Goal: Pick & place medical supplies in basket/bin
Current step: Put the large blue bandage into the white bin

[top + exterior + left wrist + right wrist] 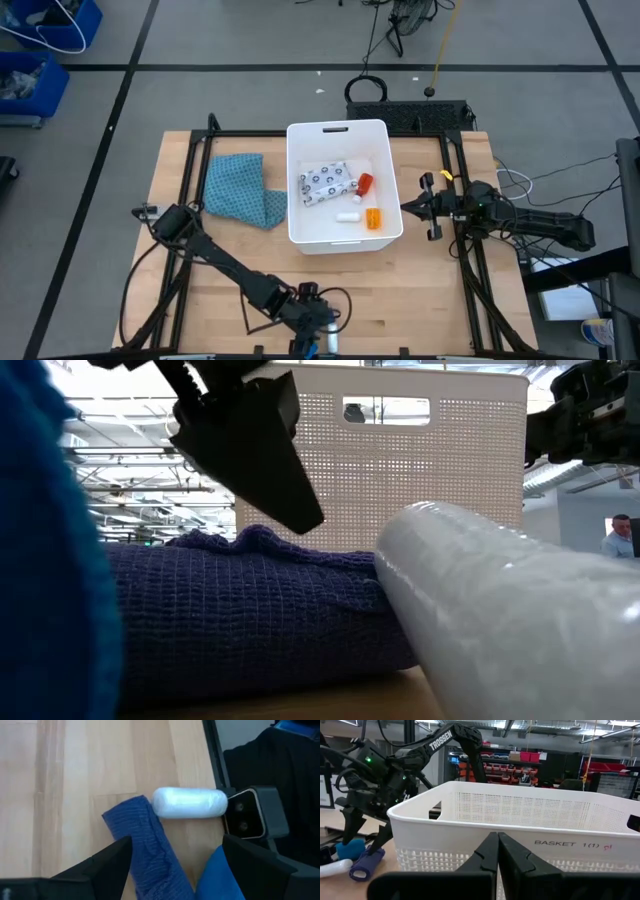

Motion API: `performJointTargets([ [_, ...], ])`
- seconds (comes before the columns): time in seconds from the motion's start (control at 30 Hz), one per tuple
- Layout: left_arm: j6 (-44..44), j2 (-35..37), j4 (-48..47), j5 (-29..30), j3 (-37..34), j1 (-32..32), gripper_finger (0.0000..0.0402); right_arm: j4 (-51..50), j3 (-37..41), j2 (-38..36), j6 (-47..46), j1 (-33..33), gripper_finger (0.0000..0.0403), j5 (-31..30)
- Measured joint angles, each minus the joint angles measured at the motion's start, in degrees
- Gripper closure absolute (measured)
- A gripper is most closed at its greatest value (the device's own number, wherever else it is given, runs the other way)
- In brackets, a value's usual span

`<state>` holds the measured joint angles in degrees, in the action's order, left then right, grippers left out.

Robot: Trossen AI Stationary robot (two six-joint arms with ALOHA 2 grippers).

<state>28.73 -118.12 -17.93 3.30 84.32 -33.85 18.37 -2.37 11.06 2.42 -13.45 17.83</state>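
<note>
Blue roll [150, 855] lies under the spread left hand [172, 870] near the table's edge, seemingly untouched; right hand [497, 852] pressed together.

The basket [337, 136] is white with finely perforated walls, and inside it lie a white pouch [327, 183] with a dark ring pattern, a red bottle [364, 183], an orange pill bottle [373, 219] and a white tube [347, 216]. Beside it on the pale wood bench [420, 280] is a teal patterned cloth [240, 188]. Below the dark left end effector [175, 865] sit a dark blue knit-textured roll [150, 850], a glossy white wrapped roll [190, 802] and a bright blue piece [217, 877].
</note>
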Motion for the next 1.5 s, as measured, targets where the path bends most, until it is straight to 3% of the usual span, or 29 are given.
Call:
performJointTargets([
  [0.7,-0.1,-5.9,0.6,-3.8,0.2,2.7,0.009,0.0,0.0,2.2,0.2,0.0,0.0403,-0.8],
  [0.87,-0.1,-5.8,0.1,-4.5,0.1,3.2,0.0142,-0.2,0.0,2.5,0.2,0.0,0.0403,-2.8],
  [1.2,-3.0,-2.6,-3.5,-5.6,-0.2,3.8,0.0323,-0.2,0.0,2.5,0.0,0.0,0.0403,-2.8],
  [1.5,-4.9,9.7,-15.5,2.7,-0.1,2.6,0.0335,0.1,0.0,2.5,0.0,0.0,0.0403,-2.7],
])
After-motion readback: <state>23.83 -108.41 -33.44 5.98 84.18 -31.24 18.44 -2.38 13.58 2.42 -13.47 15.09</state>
